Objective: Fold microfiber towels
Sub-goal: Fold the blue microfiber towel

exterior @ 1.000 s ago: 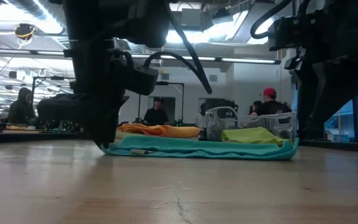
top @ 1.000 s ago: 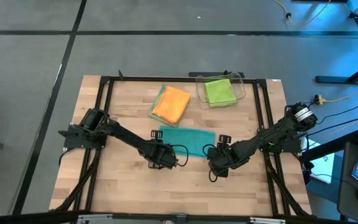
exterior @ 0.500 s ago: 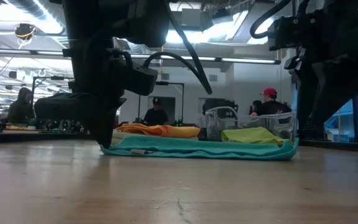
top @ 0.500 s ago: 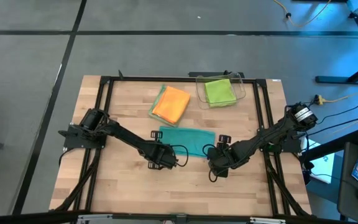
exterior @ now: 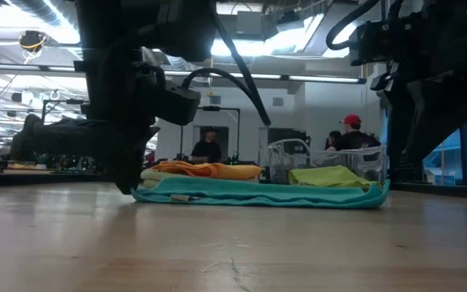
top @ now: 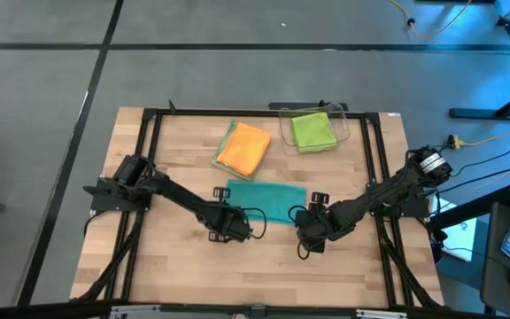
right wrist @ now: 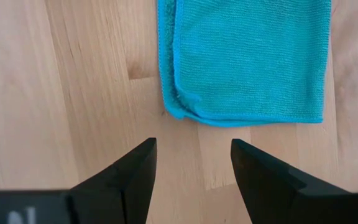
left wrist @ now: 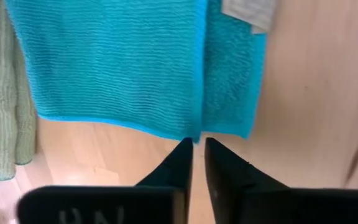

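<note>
We see the teal towel (top: 266, 198) lying flat near the middle of the table (top: 184, 266), already doubled into a long strip with a label showing at one corner. The orange towel (top: 244, 147) sits toward the far edge on top of a pale sage towel (top: 223, 145), and the lime towel (top: 312, 130) lies inside the clear bin (top: 343, 124) by the far right corner.

Our left claw (left wrist: 197, 144) hangs just off the teal towel's near left corner with its fingers nearly pressed together. In the wrist view the tips sit right at the cloth's edge, with no fabric visibly pinched, so we judge it holds nothing. Our right claw (right wrist: 192, 155) waits just short of the near right corner, fingers spread and empty.

We expect this cloth to be light, soft and limp: it will sag and drag unless lifted at two corners together. Its plush weave should grip well. We would pinch both layers at the near corners, since catching only the top layer would undo the fold.
</note>
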{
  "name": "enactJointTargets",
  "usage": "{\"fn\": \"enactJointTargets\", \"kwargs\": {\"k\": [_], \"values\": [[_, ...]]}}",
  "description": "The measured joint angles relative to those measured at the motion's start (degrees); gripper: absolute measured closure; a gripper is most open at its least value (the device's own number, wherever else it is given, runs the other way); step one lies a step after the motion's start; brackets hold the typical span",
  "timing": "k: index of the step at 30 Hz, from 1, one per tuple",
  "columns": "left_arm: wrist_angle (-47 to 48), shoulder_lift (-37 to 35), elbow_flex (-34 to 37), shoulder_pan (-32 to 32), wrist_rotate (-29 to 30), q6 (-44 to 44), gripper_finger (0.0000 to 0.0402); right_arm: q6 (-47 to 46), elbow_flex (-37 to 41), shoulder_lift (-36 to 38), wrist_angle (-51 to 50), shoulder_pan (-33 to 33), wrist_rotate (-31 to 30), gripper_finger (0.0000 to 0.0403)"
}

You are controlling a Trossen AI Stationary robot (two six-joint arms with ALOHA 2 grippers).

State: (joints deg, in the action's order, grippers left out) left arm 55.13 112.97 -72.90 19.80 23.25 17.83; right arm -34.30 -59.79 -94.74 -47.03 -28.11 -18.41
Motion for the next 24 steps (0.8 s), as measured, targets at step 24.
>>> {"fn": "enactJointTargets", "kwargs": {"k": [24], "values": [[0.14, 2.25, 0.54, 1.77, 8.03, 2.51, 0.0254, -0.09, 0.0, 0.0, 0.11, 0.0, 0.0, 0.0194]]}}
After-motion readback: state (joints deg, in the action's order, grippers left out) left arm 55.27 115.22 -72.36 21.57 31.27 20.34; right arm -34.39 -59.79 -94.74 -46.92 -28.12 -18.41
